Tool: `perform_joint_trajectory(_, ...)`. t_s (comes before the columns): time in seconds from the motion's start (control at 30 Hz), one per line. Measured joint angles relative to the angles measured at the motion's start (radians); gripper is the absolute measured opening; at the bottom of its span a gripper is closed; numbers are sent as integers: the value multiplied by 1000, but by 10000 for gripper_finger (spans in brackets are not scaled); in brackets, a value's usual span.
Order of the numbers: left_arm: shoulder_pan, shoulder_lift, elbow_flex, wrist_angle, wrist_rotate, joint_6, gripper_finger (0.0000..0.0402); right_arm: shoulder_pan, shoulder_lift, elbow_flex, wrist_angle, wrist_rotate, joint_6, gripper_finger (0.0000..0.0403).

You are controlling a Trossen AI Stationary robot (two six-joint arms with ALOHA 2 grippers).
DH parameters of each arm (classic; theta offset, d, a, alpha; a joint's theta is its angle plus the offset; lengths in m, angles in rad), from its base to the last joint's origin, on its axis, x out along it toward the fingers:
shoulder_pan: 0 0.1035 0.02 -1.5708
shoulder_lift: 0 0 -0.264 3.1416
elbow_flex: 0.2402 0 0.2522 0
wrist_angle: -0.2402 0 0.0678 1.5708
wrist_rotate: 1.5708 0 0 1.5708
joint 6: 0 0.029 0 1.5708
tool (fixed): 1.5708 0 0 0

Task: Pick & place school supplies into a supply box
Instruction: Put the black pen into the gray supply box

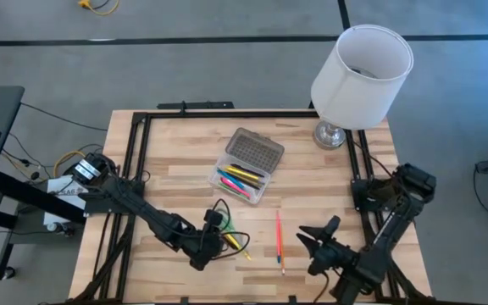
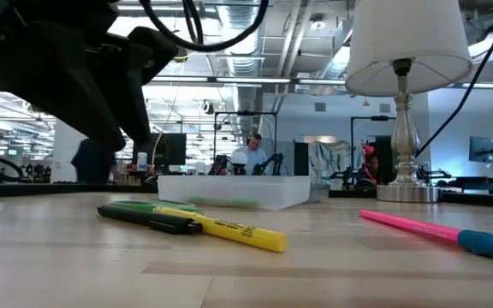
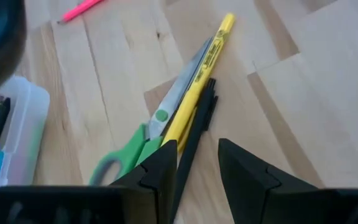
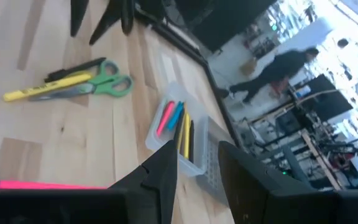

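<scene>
Nothing in these views can actually be read. The yellow marker (image 2: 229, 228), lying beside the green-handled scissors (image 3: 143, 138) on the table (image 1: 329, 199), carries a line of dark print along its barrel, seen in the low and left wrist views, but the letters are too small and blurred to make out.

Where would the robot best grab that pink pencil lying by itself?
Probably mid-shaft, from straight above, fingers either side across its width. The pink pencil lies flat on the table, clear of the scissors, and the right pincer is open beside it.
</scene>
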Motion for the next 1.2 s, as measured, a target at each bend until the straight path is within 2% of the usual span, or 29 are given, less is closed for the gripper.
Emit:
perform_joint_trajectory(0.17,25,0,-3,-9,39,12,113,29,0,0,-2,4,6,113)
perform_joint_trajectory(0.3,50,0,-52,34,76,31,113,34,0,0,-2,7,7,113)
perform_joint_trajectory(0.47,62,0,-87,60,76,20,113,33,0,0,-2,7,7,113)
perform_joint_trajectory(1.0,97,0,-214,296,126,79,113,33,0,0,1,7,7,113)
perform_joint_trajectory(1.2,122,0,-239,315,168,68,113,33,0,0,2,6,7,113)
